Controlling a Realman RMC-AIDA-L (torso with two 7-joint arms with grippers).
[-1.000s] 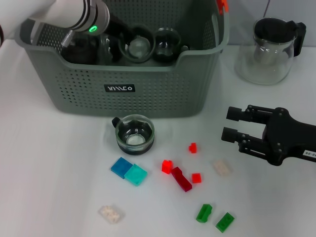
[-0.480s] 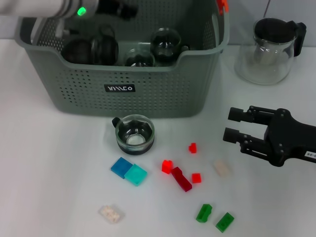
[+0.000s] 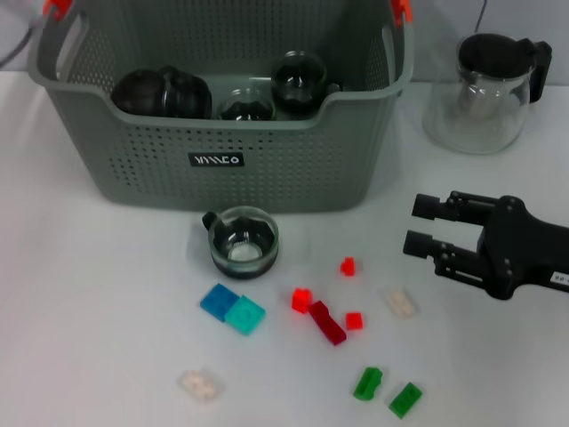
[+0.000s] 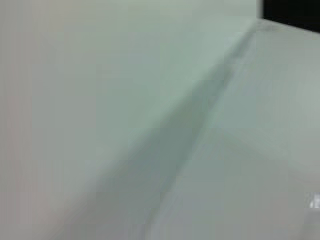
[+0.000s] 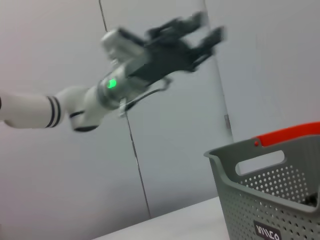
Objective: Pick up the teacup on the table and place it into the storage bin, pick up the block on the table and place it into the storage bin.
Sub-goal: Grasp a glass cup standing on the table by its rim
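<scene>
1. Left gripper (image 5: pixel 192 30) raised high above the desk, fingers spread, holding nothing.
2. Right gripper (image 3: pixel 425 223) low near the desk's right edge, fingers apart, empty.
3. Teacup (image 3: pixel 243 242) upright just before the bin (image 3: pixel 267 151).
4. Blocks scattered near the front edge; red block (image 3: pixel 326 323) mid-cluster.
</scene>
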